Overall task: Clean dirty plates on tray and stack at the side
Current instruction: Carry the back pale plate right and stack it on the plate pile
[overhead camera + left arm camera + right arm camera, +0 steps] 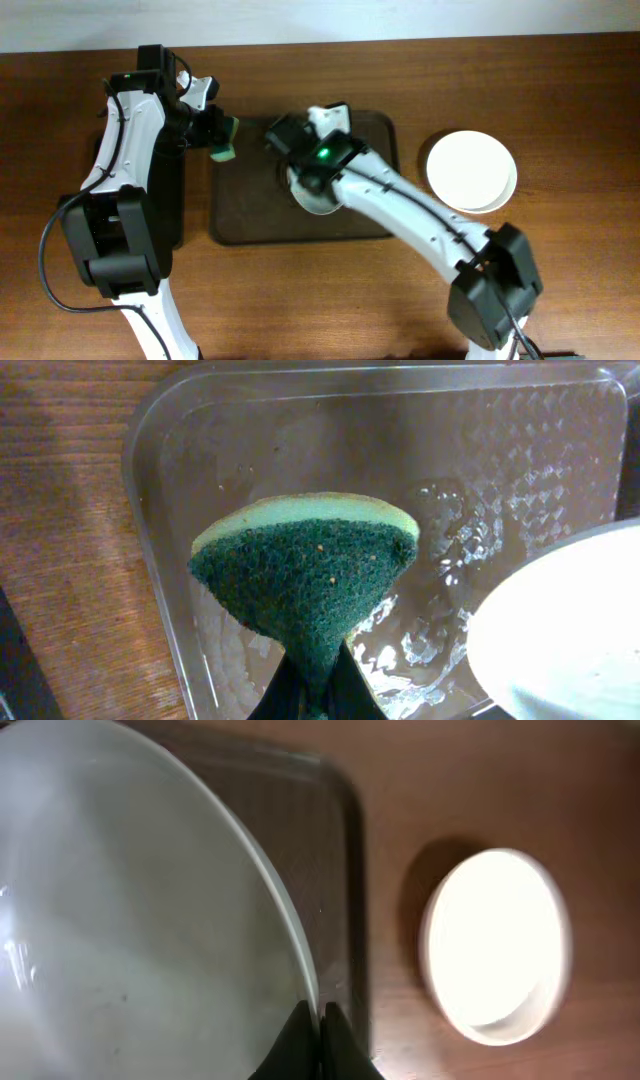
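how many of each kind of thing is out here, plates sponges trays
plates: 3 (what looks like two stacked beside the tray, one gripped over it)
sponge: 1
tray: 1
total: 5

Robot lab setup, wood-grain table (pixel 580 80), plain pale wall (pixel 400 15), two robot arms (pixel 410 210) w/ loose cable (pixel 47 262)
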Controlling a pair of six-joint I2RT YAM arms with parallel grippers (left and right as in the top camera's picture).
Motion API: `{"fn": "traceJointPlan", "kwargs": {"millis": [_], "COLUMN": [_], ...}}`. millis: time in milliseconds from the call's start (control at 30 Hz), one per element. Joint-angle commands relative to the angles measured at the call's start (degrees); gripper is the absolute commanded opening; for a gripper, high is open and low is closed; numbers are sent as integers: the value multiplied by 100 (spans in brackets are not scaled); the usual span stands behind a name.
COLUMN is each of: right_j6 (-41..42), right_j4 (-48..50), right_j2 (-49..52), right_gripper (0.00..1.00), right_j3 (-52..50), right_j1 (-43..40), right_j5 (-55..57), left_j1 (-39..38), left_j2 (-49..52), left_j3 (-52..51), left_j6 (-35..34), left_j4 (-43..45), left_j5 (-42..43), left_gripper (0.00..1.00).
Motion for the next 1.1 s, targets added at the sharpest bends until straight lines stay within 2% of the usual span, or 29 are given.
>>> {"fn": "traceJointPlan", "kwargs": {"millis": [0,167,333,567,700,933,1000,1067], "right_j6": [-437,-1351,-1390,-1235,-1237,-1235,-1235,-1237], "right_j4": [144,-13,-79,975,1515,1908,1982,2015], "right_j2": [-745,-1095,-1095,-1086,-1075,-1054,-1045,-1043], "right_gripper": [4,4,4,4,4,5,28,56], "right_j3": [20,20,-511,-2131,-2592,-2957,-2966,-2966], "right_j1": [-953,-2656,-4439,-6260,-6629,-6271,-6199,-6164], "right_j5": [-2391,-4850,-4894,-4430,-4321,-4076,-4028,-4026], "left_j1": [-2,-2,-2,-2,-2,-2,-2,4], "left_j2": [31,31,31,31,31,31,31,28], "left_j3": [72,74,72,74,72,74,74,92], "left_j6": [33,33,33,33,35,33,33,33], "left_j4": [11,11,13,76,94,122,162,168], "left_j5": [15,13,13,15,-107,-243,-240,-240], "left_gripper": [1,1,1,1,0,1,0,1]}}
